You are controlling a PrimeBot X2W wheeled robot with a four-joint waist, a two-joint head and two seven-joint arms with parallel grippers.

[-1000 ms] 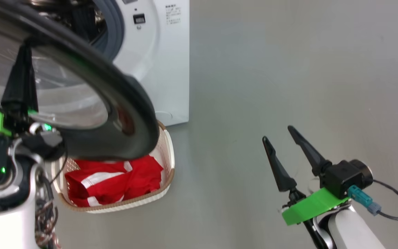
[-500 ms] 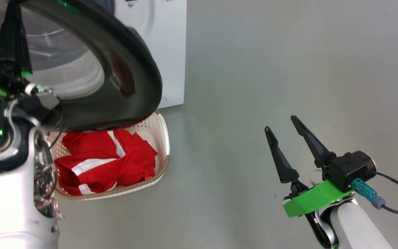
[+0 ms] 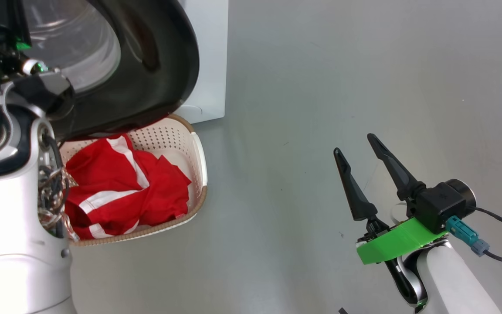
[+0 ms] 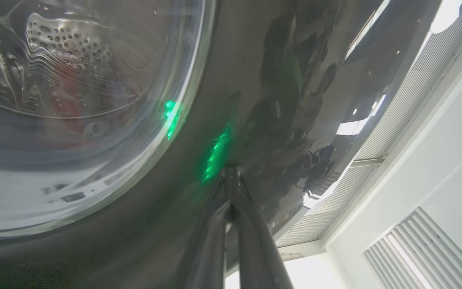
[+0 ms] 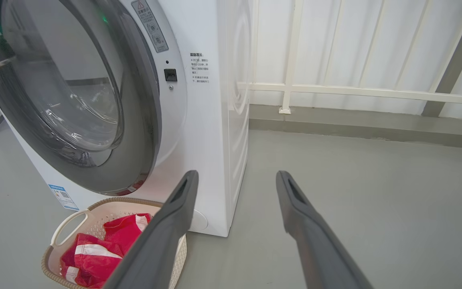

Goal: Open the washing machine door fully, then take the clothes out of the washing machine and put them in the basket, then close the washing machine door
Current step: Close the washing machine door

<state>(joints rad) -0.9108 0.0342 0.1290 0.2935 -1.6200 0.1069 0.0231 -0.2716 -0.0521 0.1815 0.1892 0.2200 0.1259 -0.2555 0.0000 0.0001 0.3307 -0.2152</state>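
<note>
Closing step judged: clenched left tool point(image 4: 229, 171) is set against the washing machine door point(image 3: 164, 65), directly ahead; released right tool point(image 3: 353, 144) well apart.

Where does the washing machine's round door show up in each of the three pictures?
Head view: the washing machine door is at the top left.
Left wrist view: the door spreads across the left and middle, very close.
Right wrist view: the door is at the left.
Shared landmark: the glass bowl at its centre.
</note>
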